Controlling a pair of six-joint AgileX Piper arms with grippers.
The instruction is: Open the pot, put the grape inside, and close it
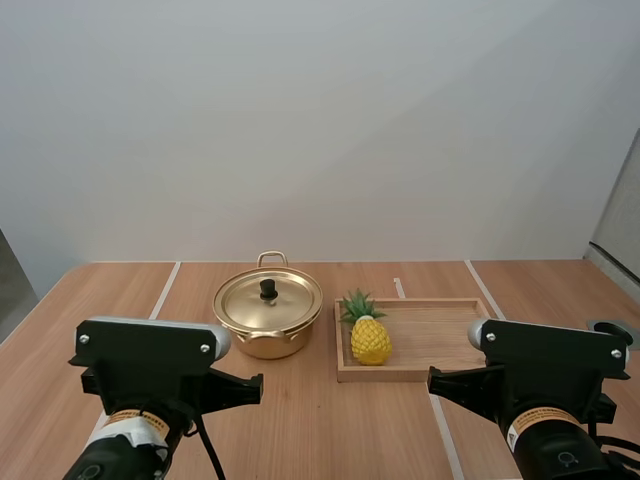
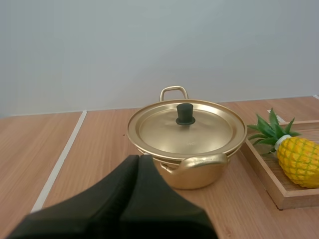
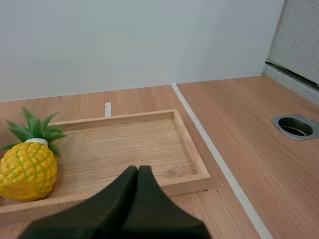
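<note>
- Table (image 1: 300, 420): bare wood lies between the arms and the objects, so there is open room to advance.
- Wooden tray (image 1: 420, 374): just right of the pot, with a low rim all round.
- Pot (image 1: 265, 345): gold, lid (image 2: 209, 132) seated. Opening and closing look already done.
- Pineapple (image 1: 370, 340): not the grape the task names, at the tray's left end, near the pot.
- Left gripper (image 2: 138, 158): fingers pressed together, holding nothing, facing the pot.
- Right gripper (image 3: 137, 169): likewise closed and empty, facing the tray.
- Knob (image 2: 185, 114): black, upright. The arms likely stay at rest now.

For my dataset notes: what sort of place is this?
Probably a robot test bench in a lab or office, not a kitchen: a wooden table with pale lines, one lidded gold pot, and a toy-like pineapple on a wooden tray.
</note>
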